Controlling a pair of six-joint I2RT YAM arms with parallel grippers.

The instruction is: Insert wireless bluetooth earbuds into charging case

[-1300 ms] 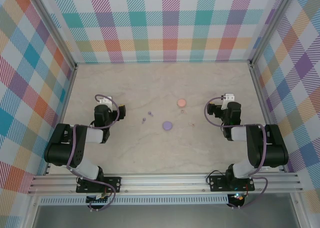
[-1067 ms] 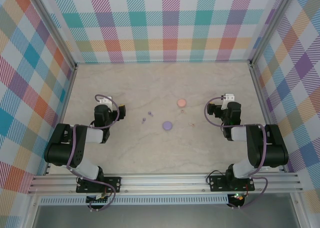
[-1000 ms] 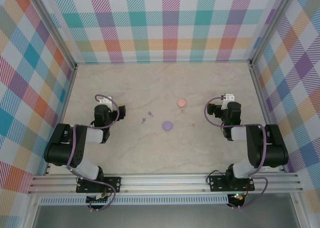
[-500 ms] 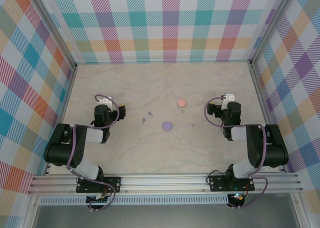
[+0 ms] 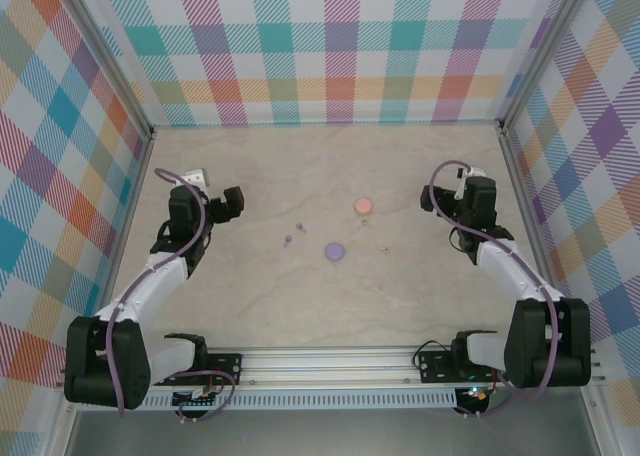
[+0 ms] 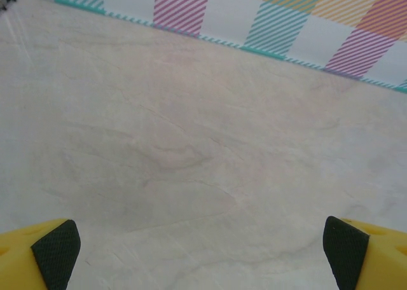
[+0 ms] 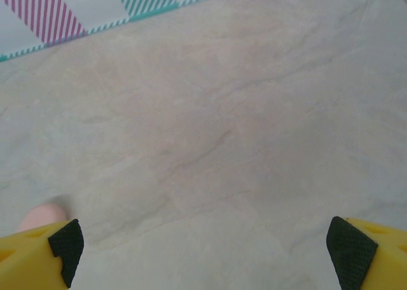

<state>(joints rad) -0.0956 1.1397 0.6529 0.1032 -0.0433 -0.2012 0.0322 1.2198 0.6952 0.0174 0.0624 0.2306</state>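
Your left gripper [image 6: 200,255] and right gripper [image 7: 203,255] both stand wide open over the table [image 5: 250,306]. Between them, the purple earbuds [image 5: 299,226] lie left of the purple case [image 5: 335,249].

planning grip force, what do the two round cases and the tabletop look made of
The purple case and pink case look like smooth matte plastic, going by their flat even colour; too small to be sure. The tabletop looks like marble-patterned laminate, beige with faint veins and little glare.
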